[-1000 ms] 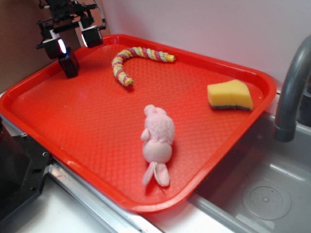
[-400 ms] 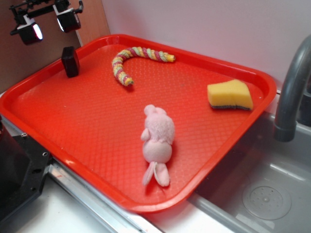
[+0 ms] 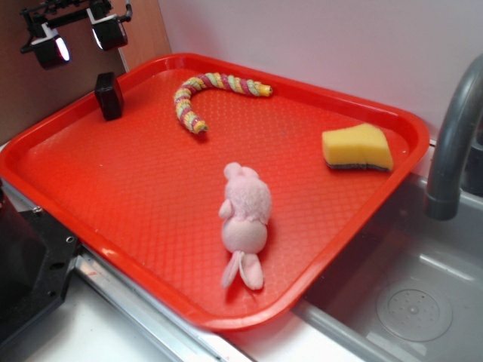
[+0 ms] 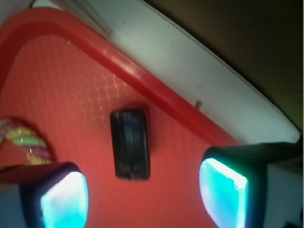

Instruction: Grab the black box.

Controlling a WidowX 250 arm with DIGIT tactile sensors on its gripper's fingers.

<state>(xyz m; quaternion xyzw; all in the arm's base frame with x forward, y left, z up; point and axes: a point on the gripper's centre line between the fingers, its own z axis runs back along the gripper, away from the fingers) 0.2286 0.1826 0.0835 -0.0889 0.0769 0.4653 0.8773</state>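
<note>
The black box is judged to be light and rigid: a small solid block that should not deform under finger pressure. Its matte faces should offer fair friction, though the rounded edges leave little flat margin near the corners. Take hold across the two long side faces, at mid-length, so the pads bear on flat surface rather than on a curved edge.

The box is a small matte black rectangular block with rounded corners. In the exterior view it stands upright on the red tray, close to the tray's raised rim. In the wrist view a faint lengthwise seam or groove shows on its upper face.

The gripper is spread wide and holds nothing. It hangs above the box, clear of it and not touching. In the wrist view the box lies between the two fingers, nearer the left-hand pad than the right-hand one. A striped rope toy lies off to one side, well apart from the fingers.
</note>
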